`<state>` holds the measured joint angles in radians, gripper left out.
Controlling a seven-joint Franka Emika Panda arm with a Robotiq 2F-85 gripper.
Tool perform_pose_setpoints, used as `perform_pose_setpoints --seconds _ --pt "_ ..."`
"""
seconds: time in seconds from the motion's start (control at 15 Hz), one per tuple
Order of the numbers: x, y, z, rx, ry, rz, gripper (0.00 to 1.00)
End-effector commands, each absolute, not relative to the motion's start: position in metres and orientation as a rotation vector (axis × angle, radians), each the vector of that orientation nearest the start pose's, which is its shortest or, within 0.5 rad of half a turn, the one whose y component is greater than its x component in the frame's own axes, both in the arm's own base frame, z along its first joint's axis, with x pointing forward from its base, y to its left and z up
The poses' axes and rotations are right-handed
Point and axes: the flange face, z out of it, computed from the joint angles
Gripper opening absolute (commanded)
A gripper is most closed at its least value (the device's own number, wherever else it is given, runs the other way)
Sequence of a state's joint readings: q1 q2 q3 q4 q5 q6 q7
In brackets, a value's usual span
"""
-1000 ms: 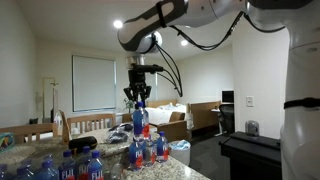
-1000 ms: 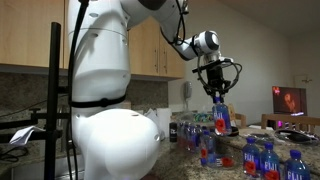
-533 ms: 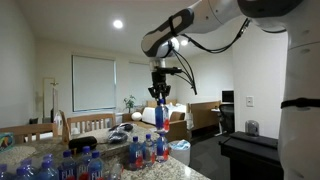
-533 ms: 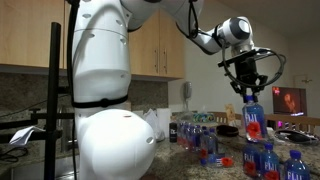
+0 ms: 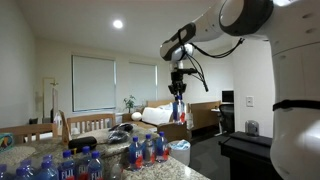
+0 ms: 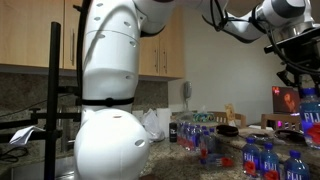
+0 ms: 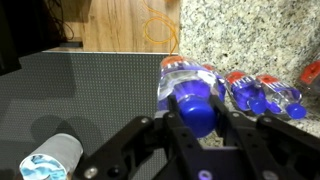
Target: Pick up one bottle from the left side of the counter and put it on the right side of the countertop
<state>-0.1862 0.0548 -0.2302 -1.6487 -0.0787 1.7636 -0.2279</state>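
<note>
The gripper (image 5: 178,88) is clenched on the blue cap of the bottle (image 5: 178,108), which hangs in the air well above the other bottles (image 5: 147,150) standing on the counter (image 5: 172,166). Since half a second ago the arm has swung the bottle farther sideways, so the lift looks done and the carry is under way. In the wrist view it seems to hang near the counter's edge, though that angle is hard to judge.
</note>
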Motion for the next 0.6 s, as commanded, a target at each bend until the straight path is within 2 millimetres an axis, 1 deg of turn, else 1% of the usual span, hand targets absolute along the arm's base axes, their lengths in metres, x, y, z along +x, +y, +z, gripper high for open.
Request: perform_pose_setpoints --seconds 0.0,0.13,0.33,0.53 --pt "0.554 -0.262 0.560 -3.204 0.262 -0.075 0.11" --pt "0.565 -0.268 0.539 -3.178 0.308 -0.066 0.11" --pt "0.583 -0.275 0.508 -3.126 0.326 -0.029 0.11" --pt "0.596 -0.281 0.484 -3.110 0.351 0.014 0.11"
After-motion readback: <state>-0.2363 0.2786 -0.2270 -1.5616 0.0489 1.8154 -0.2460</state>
